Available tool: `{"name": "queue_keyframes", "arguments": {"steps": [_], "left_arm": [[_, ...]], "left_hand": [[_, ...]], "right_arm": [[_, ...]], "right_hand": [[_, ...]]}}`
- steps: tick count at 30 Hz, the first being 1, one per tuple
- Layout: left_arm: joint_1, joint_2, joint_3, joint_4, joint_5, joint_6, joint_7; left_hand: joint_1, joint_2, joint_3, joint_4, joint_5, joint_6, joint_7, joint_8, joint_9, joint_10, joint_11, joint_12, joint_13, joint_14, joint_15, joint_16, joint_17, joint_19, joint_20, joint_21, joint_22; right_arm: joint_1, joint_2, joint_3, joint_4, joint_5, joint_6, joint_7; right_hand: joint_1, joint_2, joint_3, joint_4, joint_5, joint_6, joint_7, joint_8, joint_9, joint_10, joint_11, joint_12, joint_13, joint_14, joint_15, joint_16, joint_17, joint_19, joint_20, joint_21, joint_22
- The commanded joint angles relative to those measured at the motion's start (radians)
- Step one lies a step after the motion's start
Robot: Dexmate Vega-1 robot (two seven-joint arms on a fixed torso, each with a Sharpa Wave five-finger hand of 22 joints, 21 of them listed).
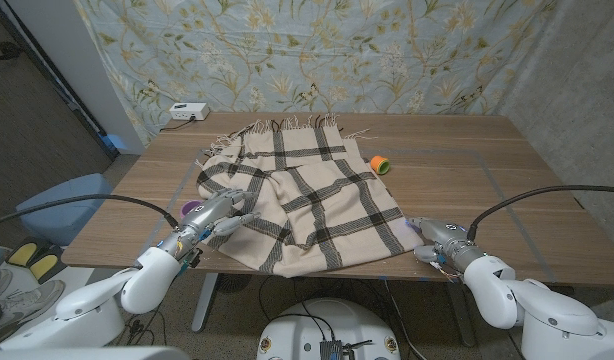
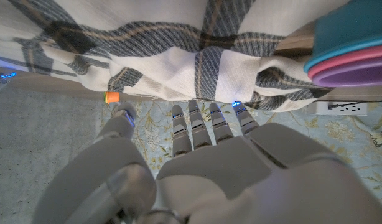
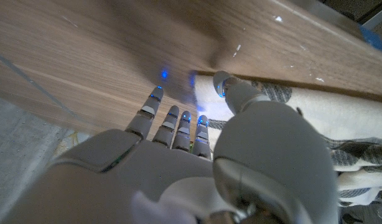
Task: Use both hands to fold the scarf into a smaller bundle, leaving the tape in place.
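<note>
The left hand (image 1: 219,215) hovers with spread fingers above the near left edge of the plaid scarf (image 1: 302,195) — which lies rumpled across the table's (image 1: 487,180) middle — while the right hand (image 1: 434,238), fingers apart and empty, sits just beside the scarf's near right corner, the orange tape (image 1: 381,164) beyond.

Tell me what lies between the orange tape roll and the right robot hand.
In the head view, bare wooden table separates the tape roll from the right robot hand; the scarf lies beside that stretch.
</note>
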Motion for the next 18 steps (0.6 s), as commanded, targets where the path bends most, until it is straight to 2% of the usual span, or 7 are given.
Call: {"name": "queue_keyframes", "arguments": {"steps": [1,5,6,10,15,16,18], "left_arm": [[0.008,-0.015,-0.018,0.003,-0.018,-0.019,-0.021],[0.001,-0.019,-0.017,0.003,-0.019,-0.018,-0.031],[-0.001,-0.019,-0.017,0.004,-0.019,-0.019,-0.033],[-0.005,-0.021,-0.018,0.005,-0.026,-0.021,-0.042],[-0.005,-0.023,-0.021,0.005,-0.028,-0.021,-0.049],[-0.004,-0.024,-0.023,0.005,-0.031,-0.022,-0.050],[-0.001,-0.026,-0.027,0.006,-0.038,-0.026,-0.052]], "left_hand": [[-0.017,0.001,-0.004,0.010,0.000,0.004,0.009,-0.005,0.005,0.000,0.011,-0.003,0.005,-0.008,0.000,0.002,0.002,-0.010,0.005,-0.004,0.002],[-0.024,0.001,-0.008,0.013,0.000,-0.001,0.009,-0.008,0.005,0.000,0.010,-0.005,0.005,-0.010,0.001,0.002,0.003,-0.011,0.005,-0.006,0.002],[-0.025,0.001,-0.008,0.014,0.001,-0.003,0.011,-0.009,0.005,-0.001,0.011,-0.005,0.006,-0.010,0.002,0.002,0.003,-0.012,0.005,-0.007,0.002],[-0.031,0.004,-0.010,0.018,0.002,-0.006,0.014,-0.011,0.005,-0.002,0.014,-0.007,0.006,-0.012,0.004,0.001,0.003,-0.012,0.005,-0.008,0.002],[-0.035,0.006,-0.011,0.020,0.003,-0.008,0.012,-0.012,0.005,-0.002,0.015,-0.008,0.006,-0.013,0.003,0.001,0.002,-0.012,0.004,-0.010,0.003],[-0.035,0.007,-0.011,0.020,0.003,-0.008,0.012,-0.012,0.005,-0.001,0.014,-0.008,0.006,-0.012,0.002,0.001,0.002,-0.011,0.004,-0.010,0.003],[-0.036,0.007,-0.011,0.020,0.003,-0.010,0.012,-0.013,0.005,-0.002,0.014,-0.009,0.006,-0.012,0.003,0.001,0.002,-0.010,0.004,-0.010,0.003]], "right_arm": [[0.119,-0.039,-0.138,-0.019,-0.117,-0.025,0.160],[0.102,-0.006,-0.136,0.002,-0.133,-0.017,0.116],[0.098,0.002,-0.141,0.010,-0.148,-0.014,0.100],[0.016,0.034,-0.071,0.064,-0.079,0.091,-0.078],[-0.033,0.116,-0.060,0.176,-0.095,0.249,-0.275],[-0.037,0.132,-0.063,0.201,-0.109,0.282,-0.310],[-0.040,0.168,-0.068,0.246,-0.132,0.338,-0.367]], "right_hand": [[-0.027,-0.042,-0.005,0.016,0.012,-0.044,-0.022,-0.003,0.003,-0.026,-0.005,0.000,0.005,-0.022,0.001,-0.001,0.008,-0.013,0.000,-0.002,0.006],[-0.109,-0.117,-0.053,0.035,-0.036,-0.056,-0.023,0.008,0.002,-0.039,-0.006,0.008,0.006,-0.027,0.002,0.006,0.012,-0.018,0.000,0.001,0.009],[-0.163,-0.119,-0.080,0.061,-0.090,-0.055,-0.023,0.014,0.002,-0.038,-0.006,0.014,0.007,-0.016,-0.005,0.018,0.017,-0.005,-0.002,0.011,0.011],[-0.188,-0.069,-0.105,0.079,-0.134,-0.005,0.008,0.030,0.002,0.017,-0.007,0.033,0.005,0.065,-0.028,0.057,0.022,0.064,-0.019,0.037,0.012],[-0.181,-0.018,-0.119,0.082,-0.156,0.025,0.005,0.035,0.002,0.049,-0.009,0.041,0.004,0.114,-0.052,0.080,0.026,0.106,-0.042,0.050,0.012],[-0.165,0.000,-0.120,0.073,-0.163,0.029,0.003,0.035,0.002,0.065,-0.023,0.044,0.004,0.122,-0.056,0.084,0.027,0.109,-0.047,0.050,0.013],[-0.160,0.003,-0.123,0.070,-0.166,0.040,-0.002,0.038,0.002,0.068,-0.027,0.045,0.003,0.131,-0.063,0.088,0.027,0.112,-0.049,0.051,0.013]]}}
